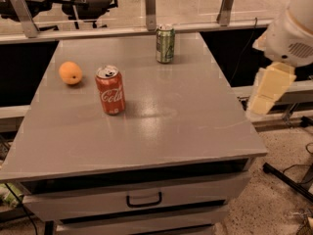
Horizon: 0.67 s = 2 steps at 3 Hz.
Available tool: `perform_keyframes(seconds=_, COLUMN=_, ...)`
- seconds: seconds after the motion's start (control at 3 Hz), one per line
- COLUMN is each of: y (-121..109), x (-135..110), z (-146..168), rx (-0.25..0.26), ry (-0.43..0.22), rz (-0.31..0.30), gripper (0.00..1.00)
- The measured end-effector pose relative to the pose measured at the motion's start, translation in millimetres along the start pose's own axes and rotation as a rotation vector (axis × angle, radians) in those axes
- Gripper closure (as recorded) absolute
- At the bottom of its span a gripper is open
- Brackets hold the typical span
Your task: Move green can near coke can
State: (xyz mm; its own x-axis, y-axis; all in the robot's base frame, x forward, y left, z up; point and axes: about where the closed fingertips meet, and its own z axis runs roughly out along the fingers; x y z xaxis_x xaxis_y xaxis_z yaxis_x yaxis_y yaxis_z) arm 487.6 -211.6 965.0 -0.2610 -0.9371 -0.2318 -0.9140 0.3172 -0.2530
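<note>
The green can (165, 44) stands upright at the far edge of the grey table (186, 126), right of centre. The coke can (110, 90) stands upright on the left half of the table, nearer the front, well apart from the green can. My gripper (268, 93) is a cream-coloured piece hanging off the table's right edge, below the white arm housing (291, 31). It is far from both cans and holds nothing that I can see.
A round orange fruit (71, 73) lies left of the coke can. A railing with metal posts (150, 9) runs behind the table. Drawers with a dark handle (144, 199) sit below the top. Cables and a stand foot (288, 177) lie on the floor at the right.
</note>
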Motion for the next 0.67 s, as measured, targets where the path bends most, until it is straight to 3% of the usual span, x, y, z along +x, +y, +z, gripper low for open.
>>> perform_keyframes(seconds=0.67, y=-78.6, x=-23.3, z=45.5, rx=0.06, ry=-0.069, rz=0.096, gripper=0.0)
